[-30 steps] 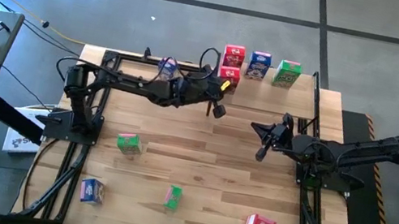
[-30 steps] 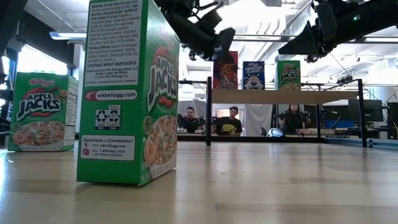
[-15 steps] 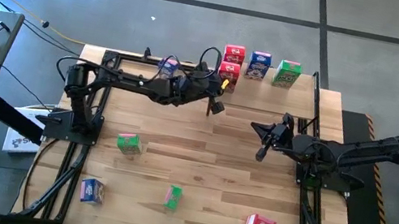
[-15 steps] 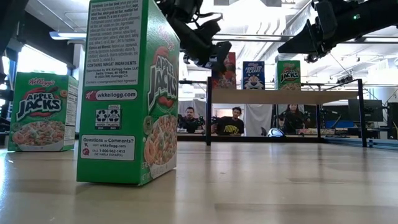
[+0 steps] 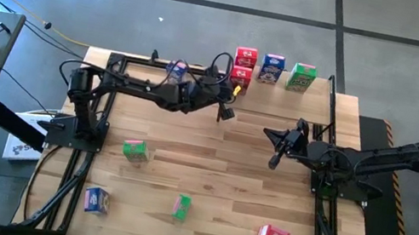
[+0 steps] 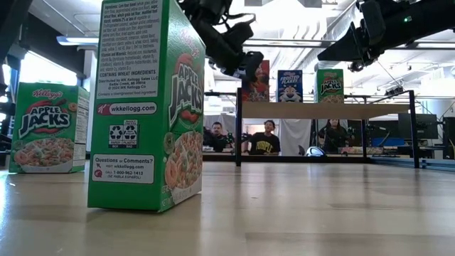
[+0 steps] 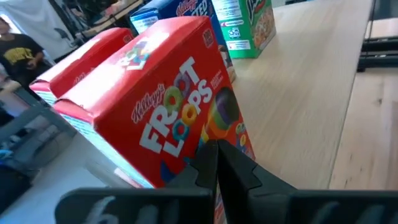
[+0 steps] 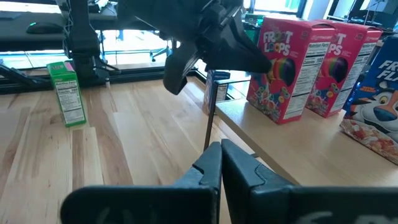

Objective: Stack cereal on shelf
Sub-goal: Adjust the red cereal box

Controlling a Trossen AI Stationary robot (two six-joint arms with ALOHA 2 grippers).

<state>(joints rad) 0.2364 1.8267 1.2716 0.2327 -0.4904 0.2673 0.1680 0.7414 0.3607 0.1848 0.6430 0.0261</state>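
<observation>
The shelf [image 5: 318,89] stands at the table's far edge. On its board [image 7: 298,93] stand two red cereal boxes [image 5: 245,57] [image 5: 240,75], a blue one [image 5: 272,68] and a green one [image 5: 301,77]. My left gripper [image 7: 214,152] is shut, and its tips are at the front face of the nearer red box [image 7: 174,112]. It also shows in the high view [image 5: 231,95]. My right gripper [image 8: 221,155] is shut and empty, and hovers over the table's right middle [image 5: 277,151]. More boxes stand or lie on the table. My left gripper's shut fingertips [image 7: 208,155] come level at the lower part of the front face [image 7: 186,134] of the nearer red box, which stands upright on the shelf board. I cannot tell whether they touch it.
Two green boxes [image 5: 134,150] [image 5: 181,207], a blue box [image 5: 96,199] and a red box [image 5: 274,234] are on the near half of the table. Another blue box [image 5: 175,68] is under my left arm. People sit in the room beyond the shelf [image 6: 259,139].
My left gripper has sunk a little and shifted slightly toward the table's left, so it now stands before the nearer red box on the shelf. My right arm has kept still.
</observation>
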